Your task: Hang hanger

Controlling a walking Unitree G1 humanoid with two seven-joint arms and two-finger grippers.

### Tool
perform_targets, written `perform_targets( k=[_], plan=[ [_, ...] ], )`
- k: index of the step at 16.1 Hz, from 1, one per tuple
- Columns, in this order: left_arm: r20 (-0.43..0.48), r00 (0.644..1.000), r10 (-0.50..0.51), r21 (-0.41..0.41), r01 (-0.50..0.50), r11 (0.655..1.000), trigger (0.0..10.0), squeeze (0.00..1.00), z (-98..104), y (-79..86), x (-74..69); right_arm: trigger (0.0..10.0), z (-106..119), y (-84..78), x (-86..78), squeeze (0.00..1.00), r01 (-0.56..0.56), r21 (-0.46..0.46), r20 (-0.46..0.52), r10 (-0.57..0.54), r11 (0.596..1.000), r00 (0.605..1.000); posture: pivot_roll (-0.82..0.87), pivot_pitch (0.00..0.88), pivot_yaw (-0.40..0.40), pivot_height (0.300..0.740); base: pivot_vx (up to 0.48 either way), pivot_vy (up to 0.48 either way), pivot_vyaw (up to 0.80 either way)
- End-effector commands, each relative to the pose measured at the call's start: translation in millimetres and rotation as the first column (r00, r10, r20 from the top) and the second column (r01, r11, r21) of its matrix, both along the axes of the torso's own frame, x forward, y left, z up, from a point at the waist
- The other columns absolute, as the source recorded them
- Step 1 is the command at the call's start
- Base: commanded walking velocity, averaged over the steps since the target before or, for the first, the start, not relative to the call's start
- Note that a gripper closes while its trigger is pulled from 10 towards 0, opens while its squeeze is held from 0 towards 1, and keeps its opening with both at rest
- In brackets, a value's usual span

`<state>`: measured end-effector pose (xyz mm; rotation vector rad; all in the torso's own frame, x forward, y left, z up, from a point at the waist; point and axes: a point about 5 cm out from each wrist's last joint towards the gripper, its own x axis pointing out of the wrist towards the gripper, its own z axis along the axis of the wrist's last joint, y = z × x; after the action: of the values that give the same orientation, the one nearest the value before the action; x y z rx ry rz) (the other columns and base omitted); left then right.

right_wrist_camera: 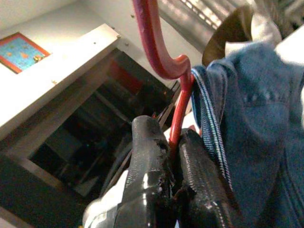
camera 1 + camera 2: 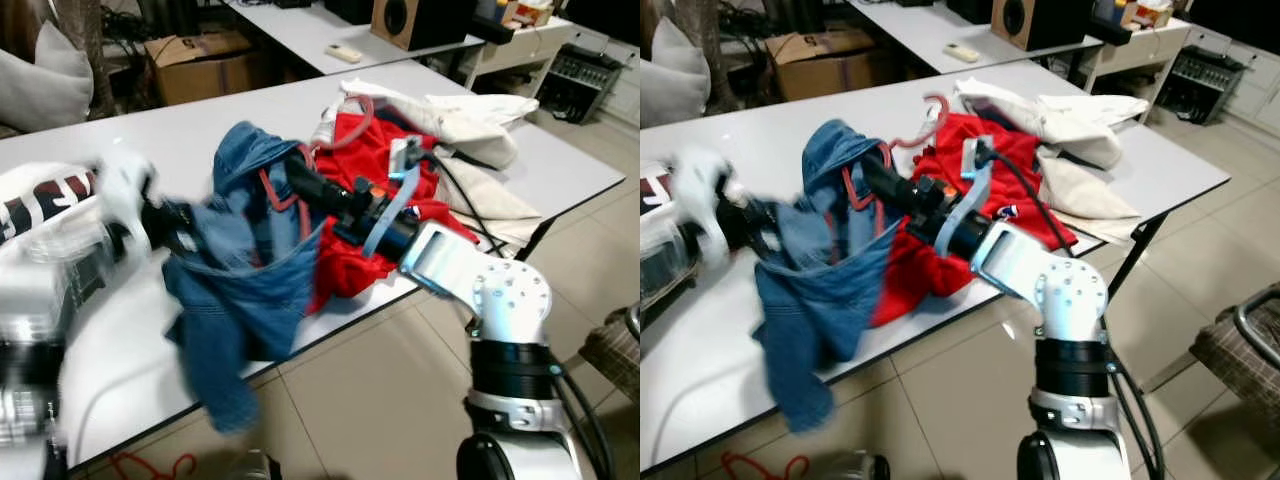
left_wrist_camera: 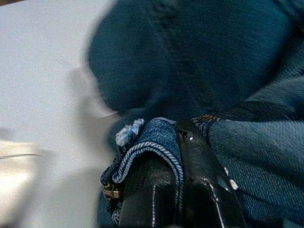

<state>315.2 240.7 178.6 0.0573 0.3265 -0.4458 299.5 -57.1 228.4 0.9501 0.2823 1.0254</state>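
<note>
Right wrist view has the right gripper (image 1: 173,142) pinched on the red hanger (image 1: 159,57) inside the denim garment (image 2: 245,290), lifted just above the white table (image 2: 560,165), while the left gripper (image 3: 180,142) clamps the garment's hem.

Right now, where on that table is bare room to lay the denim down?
Bare white table behind the denim garment toward the far edge, and the right corner past the cream cloth. The middle is crowded by the red garment.

white table (image 2: 560,165) w/ red garment (image 2: 365,160), cream cloth (image 2: 470,125), denim (image 2: 240,290).
</note>
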Motion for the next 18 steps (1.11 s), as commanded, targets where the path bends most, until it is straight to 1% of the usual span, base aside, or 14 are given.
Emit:
perform_targets(
  k=[1,2,3,4,5,6,7,9,12,14,15,16,18],
  plan=[
    [-0.008,1.0,0.022,-0.008,-0.022,1.0,0.0,0.0,-6,0.6,-8.0,10.0,26,-9.1,-5.1,0.0,0.01,0.083,0.108,-0.019,0.997,0.994,-0.02,0.0,-0.02,0.74,0.0,0.0,0.0],
    [0.005,1.0,0.017,-0.024,-0.017,1.0,0.0,0.0,-9,-2.4,-12.6,10.0,28,-10.0,-6.0,0.0,0.013,0.084,0.117,-0.023,0.996,0.993,-0.02,0.0,-0.025,0.74,0.0,0.0,0.0],
    [0.016,1.0,0.02,-0.028,-0.019,0.999,2.4,0.0,-13,-4.8,-18.0,10.0,30,-10.7,-5.7,0.0,0.023,0.075,0.123,-0.032,0.997,0.992,-0.02,0.0,-0.025,0.74,0.0,0.0,0.0],
    [0.026,0.999,0.021,-0.039,-0.02,0.999,4.0,0.0,-16,-8.2,-26.6,10.0,31,-10.9,-4.6,0.0,0.042,0.052,0.126,-0.048,0.998,0.991,-0.02,0.0,-0.027,0.74,0.0,0.0,0.0],
    [0.043,0.999,0.024,-0.044,-0.022,0.999,9.4,0.0,-15,-10.8,-33.4,10.0,34,-10.1,-6.3,0.0,0.036,0.038,0.16,-0.042,0.999,0.986,-0.02,0.0,-0.029,0.74,0.0,0.0,0.8],
    [0.069,0.997,0.039,-0.063,-0.034,0.997,10.0,0.0,-11,-12.4,-38.7,10.0,41,-8.2,-10.4,0.0,0.012,0.039,0.207,-0.02,0.999,0.978,-0.01,0.0,-0.029,0.74,0.0,0.0,0.79],
    [0.092,0.995,0.045,-0.078,-0.038,0.996,10.0,0.0,-6,-14.0,-43.0,10.0,48,-6.9,-13.1,0.0,-0.002,0.043,0.247,-0.009,0.999,0.969,-0.01,0.0,-0.029,0.74,0.0,0.0,0.79],
    [0.108,0.994,0.023,-0.097,-0.012,0.995,10.0,0.0,-1,-18.2,-49.1,10.0,67,-8.5,-14.9,0.0,-0.009,0.068,0.327,-0.014,0.998,0.945,0.0,0.0,-0.023,0.74,0.0,0.0,0.78],
    [0.111,0.993,0.03,-0.075,-0.022,0.997,10.0,0.0,1,-17.9,-53.3,10.0,82,-12.9,-12.6,0.0,0.012,0.042,0.379,-0.027,0.999,0.925,0.01,0.0,-0.027,0.74,0.0,0.0,0.77],
    [0.128,0.99,0.06,-0.089,-0.049,0.995,10.0,0.0,10,-12.0,-61.4,10.0,104,-18.4,-12.2,0.0,0.012,0.018,0.422,-0.019,1.0,0.906,0.02,0.0,-0.032,0.74,0.0,0.0,0.77],
    [0.134,0.989,0.065,-0.095,-0.052,0.994,10.0,0.0,13,-11.0,-64.7,10.0,111,-20.0,-12.1,0.0,0.02,0.021,0.45,-0.028,1.0,0.893,0.02,0.0,-0.037,0.74,0.0,0.0,0.75],
    [0.141,0.987,0.074,-0.111,-0.058,0.992,10.0,0.0,16,-10.1,-67.7,10.0,118,-21.5,-11.3,0.0,0.023,0.044,0.461,-0.041,0.999,0.886,0.03,0.0,-0.042,0.74,0.0,0.0,0.69],
    [0.151,0.986,0.073,-0.116,-0.056,0.992,10.0,0.0,20,-10.5,-71.0,10.0,126,-22.7,-9.4,0.0,0.027,0.076,0.469,-0.059,0.997,0.881,0.04,0.0,-0.048,0.74,0.0,0.0,0.67]
  ],
)
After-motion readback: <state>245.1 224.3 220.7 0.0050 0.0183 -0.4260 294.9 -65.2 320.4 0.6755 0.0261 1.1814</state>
